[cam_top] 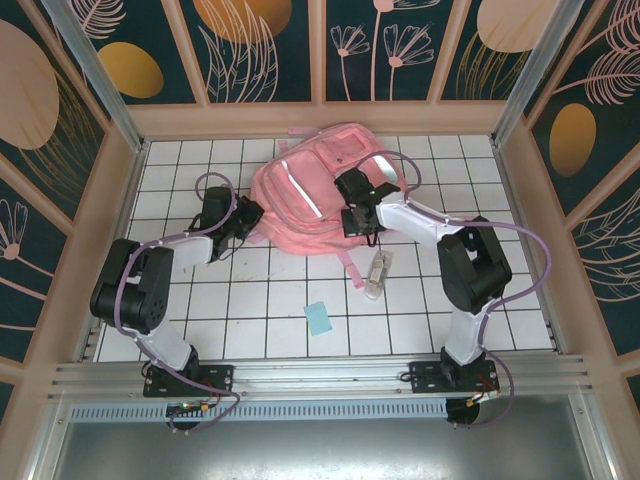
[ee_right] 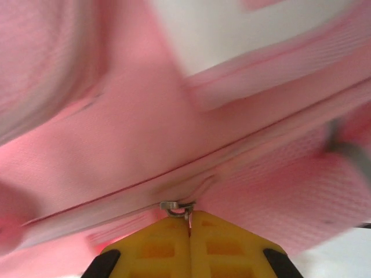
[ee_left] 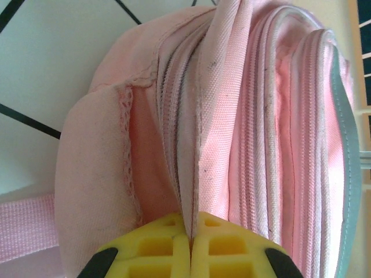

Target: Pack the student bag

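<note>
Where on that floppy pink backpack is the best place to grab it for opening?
Probably the small metal zipper pull, pinched from the bag's right side, as the right gripper does: it juts from the soft student bag, a firm tab along the zip.

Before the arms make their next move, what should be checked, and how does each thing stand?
1. Left gripper shut on a fold of the student bag: ok.
2. Right gripper shut on the zipper pull: ok.
3. Zipper opened wide enough for packing: not ok.
4. Clear pouch and light-blue card packed: not ok, both lie on the table near the bag.
5. Bag lying on the table between the arms: ok.
</note>
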Robot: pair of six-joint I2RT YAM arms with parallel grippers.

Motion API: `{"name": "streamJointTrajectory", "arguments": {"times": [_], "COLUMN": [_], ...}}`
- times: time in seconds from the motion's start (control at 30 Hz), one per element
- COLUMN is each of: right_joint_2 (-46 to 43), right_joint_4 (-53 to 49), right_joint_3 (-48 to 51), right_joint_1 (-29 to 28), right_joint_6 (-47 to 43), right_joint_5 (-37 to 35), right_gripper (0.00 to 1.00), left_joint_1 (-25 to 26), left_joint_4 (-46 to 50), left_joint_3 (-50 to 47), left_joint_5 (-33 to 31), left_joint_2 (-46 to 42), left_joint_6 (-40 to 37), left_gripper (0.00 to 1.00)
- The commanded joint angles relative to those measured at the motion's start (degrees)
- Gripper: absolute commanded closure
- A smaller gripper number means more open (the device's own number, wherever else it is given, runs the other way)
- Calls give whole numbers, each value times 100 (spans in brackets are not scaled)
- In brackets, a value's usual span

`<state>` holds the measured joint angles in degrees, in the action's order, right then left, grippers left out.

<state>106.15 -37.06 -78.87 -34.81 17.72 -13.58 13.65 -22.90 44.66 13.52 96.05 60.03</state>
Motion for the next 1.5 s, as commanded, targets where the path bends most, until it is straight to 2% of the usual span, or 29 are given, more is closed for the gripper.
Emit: {"name": "streamJointTrajectory", "arguments": {"times": [0.0,0.07,0.27,0.4,0.5,0.57,0.63,0.7,0.73,0.77,0.87,0.97,1.1,1.17,1.3,1.37,1.47], "right_joint_2": [194,215,-171,-293,-408,-610,-835,-1096,-1209,-1342,-1551,-1413,-733,-326,360,613,944], "right_joint_4": [-956,-762,-31,-61,-95,77,284,533,662,833,1363,1755,2012,2032,2136,2169,2122], "right_joint_3": [-317,-432,-125,154,270,414,562,706,773,846,942,743,144,-216,-688,-842,-1044], "right_joint_1": [313,316,243,186,130,49,-66,-142,-135,-111,51,257,313,310,316,496,535], "right_joint_6": [158,171,2,-44,-58,-189,-264,-204,-162,-114,35,195,294,236,217,265,353], "right_joint_5": [-2455,-2571,-2236,-2695,-2499,-1847,-1169,-592,-344,-52,585,1041,1551,1816,2043,2087,1956], "right_gripper": [100,100,100,100,100,82,67,51,47,43,37,36,36,40,44,46,48], "left_joint_1": [-289,-311,-388,-575,-618,-622,-618,-618,-618,-618,-611,-614,-585,-559,-493,-440,-368], "left_joint_4": [-113,-80,-66,-36,218,572,843,1252,1444,1599,1748,1861,1741,1741,1621,1546,1467], "left_joint_3": [219,204,199,239,460,719,930,1247,1382,1493,1531,1490,1148,912,456,252,47], "left_joint_5": [-602,-611,-679,-749,-740,-679,-644,-623,-684,-748,-929,-948,-626,-529,-429,-404,-355], "left_joint_2": [-327,-357,-317,-302,-284,-246,-227,-218,-223,-243,-445,-662,-938,-1078,-1450,-1606,-1718], "left_joint_6": [-283,-307,-357,-405,-685,-972,-1228,-1536,-1643,-1728,-1895,-1977,-1843,-1790,-1596,-1511,-1411], "left_gripper": [100,100,100,100,100,100,85,55,44,37,29,27,27,27,26,26,26]}}
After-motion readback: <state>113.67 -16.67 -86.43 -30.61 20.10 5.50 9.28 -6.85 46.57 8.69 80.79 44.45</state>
